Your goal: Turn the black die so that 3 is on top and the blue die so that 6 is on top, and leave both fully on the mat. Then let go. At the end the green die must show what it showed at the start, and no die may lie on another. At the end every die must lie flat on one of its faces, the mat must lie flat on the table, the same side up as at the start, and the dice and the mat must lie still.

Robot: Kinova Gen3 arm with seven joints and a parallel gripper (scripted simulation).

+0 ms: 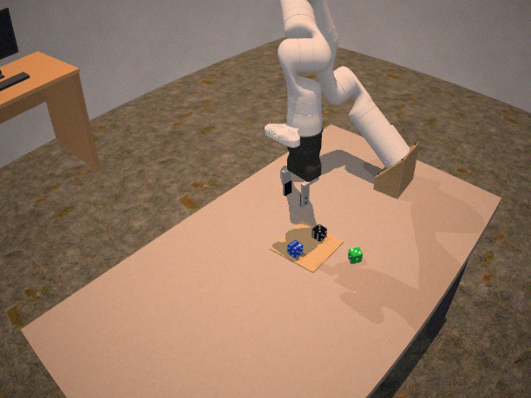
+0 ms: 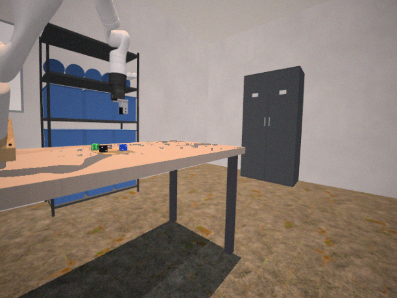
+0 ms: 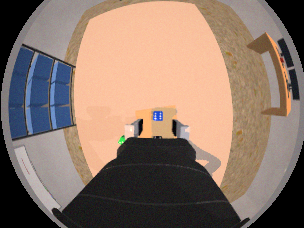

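Right now, your black die [image 1: 318, 232] [image 2: 103, 148] [image 3: 157, 137] is resting near one edge of the thin mat [image 1: 317, 256] [image 2: 129, 151] [image 3: 146, 121], and your blue die [image 1: 295, 249] [image 2: 123, 147] [image 3: 158, 116] is sitting on it too, the two standing apart. The blue one is showing you six pips on top in the wrist view; the black one's upper face is too small to read surely, and the gripper body is partly covering that die in the wrist view. Just off the mat, your green die [image 1: 355, 255] [image 2: 95, 147] [image 3: 121, 140] is lying on the table [image 1: 177, 291] [image 2: 181, 152] [image 3: 150, 59]. Above them, your gripper [image 1: 296, 196] [image 2: 122, 112] [image 3: 157, 125] is hanging with its fingers spread wide, holding nothing and pointing down. Its arm [image 1: 305, 55] [image 2: 118, 57] is reaching over the table. Farther out, you are seeing a shelf rack [image 2: 137, 128] and a dark cabinet [image 2: 271, 128].
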